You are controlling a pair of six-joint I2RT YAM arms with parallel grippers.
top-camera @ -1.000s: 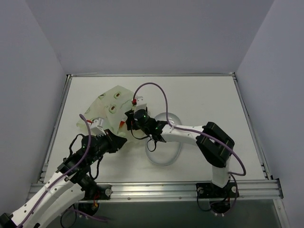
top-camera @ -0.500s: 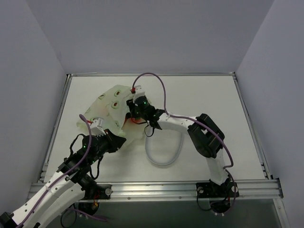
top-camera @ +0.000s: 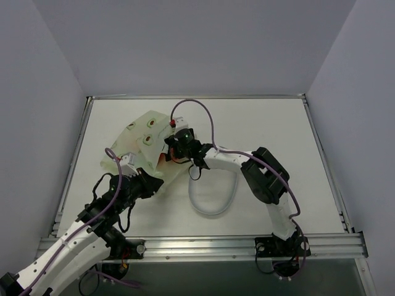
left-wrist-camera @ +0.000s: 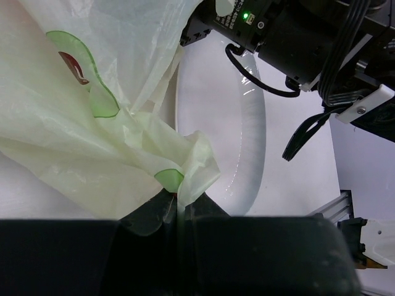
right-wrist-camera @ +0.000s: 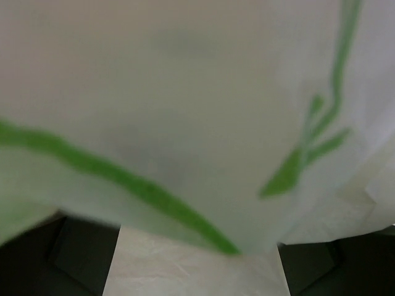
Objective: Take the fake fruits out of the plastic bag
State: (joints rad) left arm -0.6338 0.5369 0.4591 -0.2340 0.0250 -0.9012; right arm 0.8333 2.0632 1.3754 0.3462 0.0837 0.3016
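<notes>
The plastic bag (top-camera: pixel 143 145) is spread over the left half of the tabletop, toward the far edge. Its near corner is pinched tight by the left gripper (left-wrist-camera: pixel 179 206). The right gripper (top-camera: pixel 170 152) is pushed into the bag's mouth, just beside a clear dish (top-camera: pixel 213 211). Its fingers (right-wrist-camera: pixel 80 259) are held wide apart, and film is draped before them.
</notes>
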